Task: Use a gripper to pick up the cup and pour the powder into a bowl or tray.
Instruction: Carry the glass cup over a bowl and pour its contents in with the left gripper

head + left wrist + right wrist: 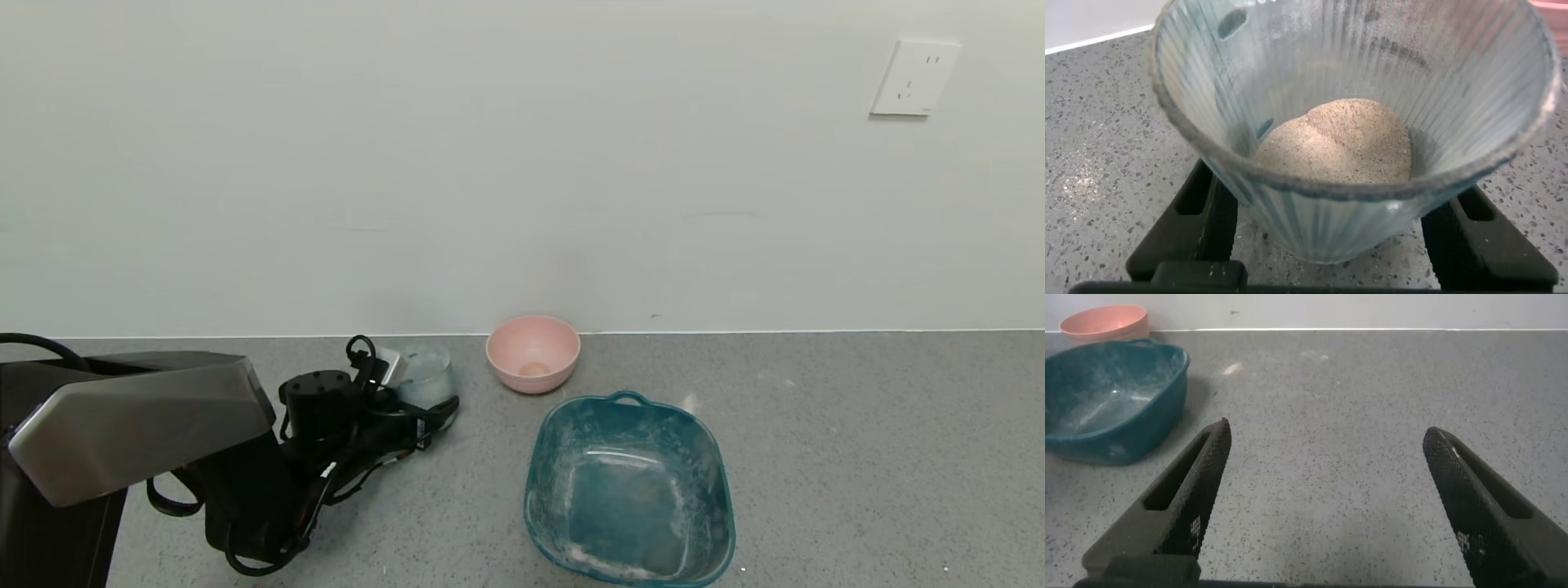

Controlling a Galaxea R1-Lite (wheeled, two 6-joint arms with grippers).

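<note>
The cup (426, 373) is a clear ribbed tumbler standing on the grey counter, left of the pink bowl (532, 353). My left gripper (420, 402) is low on the counter and shut on the cup's lower part. In the left wrist view one black finger (1200, 220) lies on each side of the cup (1347, 98). Greyish-white powder (1335, 143) is heaped in its bottom. The teal tray (629, 490), smeared with white dust, sits in front of the bowl to the right. My right gripper (1327, 441) is open and empty over bare counter, out of the head view.
The wall runs close behind the cup and bowl. The right wrist view shows the tray (1106, 396) and bowl (1104, 321) far off to one side. A wall socket (914, 77) is high at the right. Bare grey counter lies right of the tray.
</note>
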